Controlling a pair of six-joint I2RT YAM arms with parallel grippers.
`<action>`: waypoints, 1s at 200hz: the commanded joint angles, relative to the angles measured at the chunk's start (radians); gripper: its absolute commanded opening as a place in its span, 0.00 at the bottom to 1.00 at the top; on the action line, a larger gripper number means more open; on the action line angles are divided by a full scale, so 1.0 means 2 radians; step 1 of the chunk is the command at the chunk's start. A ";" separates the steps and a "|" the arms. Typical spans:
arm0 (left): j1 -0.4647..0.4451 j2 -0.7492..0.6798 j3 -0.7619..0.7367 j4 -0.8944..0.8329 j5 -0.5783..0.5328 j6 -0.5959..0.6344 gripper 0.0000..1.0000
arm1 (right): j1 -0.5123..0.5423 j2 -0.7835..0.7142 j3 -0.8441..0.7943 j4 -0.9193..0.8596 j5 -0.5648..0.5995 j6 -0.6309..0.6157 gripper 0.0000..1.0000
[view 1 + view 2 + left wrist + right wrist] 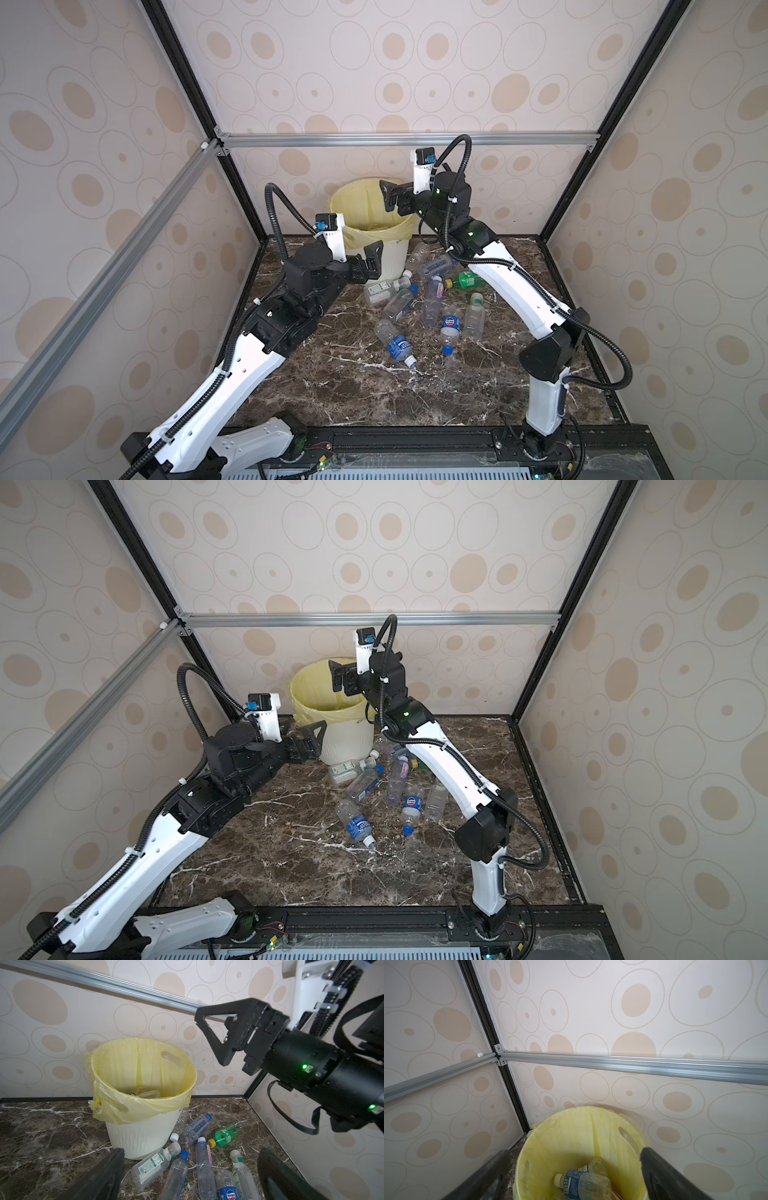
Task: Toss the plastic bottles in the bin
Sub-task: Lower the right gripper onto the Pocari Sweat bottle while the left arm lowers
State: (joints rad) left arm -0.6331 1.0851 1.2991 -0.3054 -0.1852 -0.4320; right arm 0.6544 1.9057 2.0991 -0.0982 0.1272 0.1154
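Note:
The bin (390, 259) (345, 742) (141, 1138), cream with a yellow bag over its rim, stands at the back of the table. My right gripper (386, 197) (336, 677) (575, 1152) hangs open above its mouth with nothing between the fingers. Inside the bin lies a blue-labelled bottle (579, 1185) on other bottles. My left gripper (372, 262) (316, 737) (191, 1151) is open and empty, raised in front of the bin. Several plastic bottles (432, 299) (397, 783) lie in front of the bin, among them a green one (467, 280) (225, 1134).
The dark marble tabletop (353, 395) is walled in by patterned panels on three sides. An aluminium rail (407, 139) crosses the back wall above the bin. A black frame post (552, 224) stands at the back right corner. One blue-labelled bottle (397, 345) lies nearest the front.

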 commanded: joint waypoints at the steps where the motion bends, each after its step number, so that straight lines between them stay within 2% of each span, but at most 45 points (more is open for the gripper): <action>1: 0.005 0.008 -0.011 -0.012 0.005 -0.008 0.99 | -0.005 -0.049 -0.058 0.016 -0.005 -0.003 1.00; 101: 0.006 0.032 -0.096 0.009 0.032 -0.069 0.99 | -0.019 -0.268 -0.453 0.049 -0.018 0.048 1.00; 124: 0.006 0.033 -0.128 0.025 0.046 -0.095 0.99 | -0.019 -0.287 -0.497 0.035 -0.021 0.053 1.00; 151: 0.006 0.032 -0.175 0.055 0.075 -0.130 0.99 | -0.016 -0.303 -0.553 0.029 -0.050 0.075 1.00; 169: 0.006 0.029 -0.196 0.061 0.076 -0.143 0.99 | -0.003 -0.313 -0.608 0.053 -0.042 0.083 1.00; 200: 0.007 0.020 -0.226 0.065 0.083 -0.156 0.99 | 0.030 -0.314 -0.645 0.055 -0.063 0.078 1.00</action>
State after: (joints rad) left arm -0.6281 1.1465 0.8734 -0.2199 -0.0399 -0.6865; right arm 0.6598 1.2942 0.8555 -0.0154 0.0429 0.2573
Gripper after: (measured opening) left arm 0.990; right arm 0.996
